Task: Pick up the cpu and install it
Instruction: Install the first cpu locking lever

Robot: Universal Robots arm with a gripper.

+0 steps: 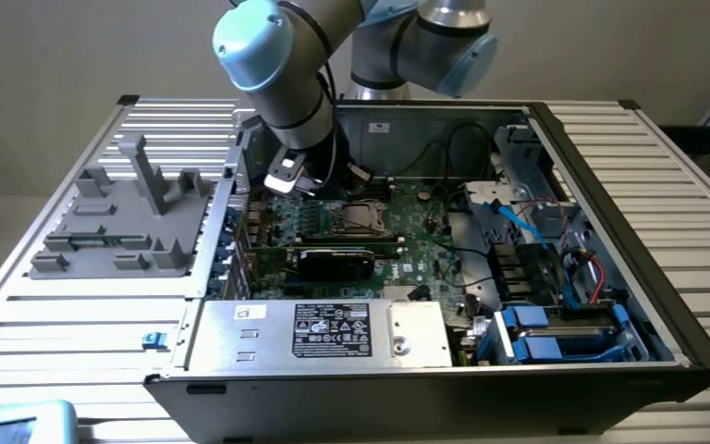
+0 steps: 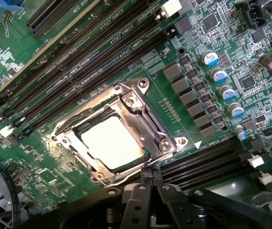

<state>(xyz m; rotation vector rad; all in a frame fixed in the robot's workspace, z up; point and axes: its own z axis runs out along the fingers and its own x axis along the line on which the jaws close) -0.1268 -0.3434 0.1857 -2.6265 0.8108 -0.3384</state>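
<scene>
One cpu seated in socket; light, stiff, fragile underside, best gripped by edges. End effector together, empty, just above.

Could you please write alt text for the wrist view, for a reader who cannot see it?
A silver-topped cpu sits inside the metal-framed socket on a green motherboard, seen from close above. Black memory slots run diagonally beside the socket, and the shut gripper shows dark at the edge.
</scene>
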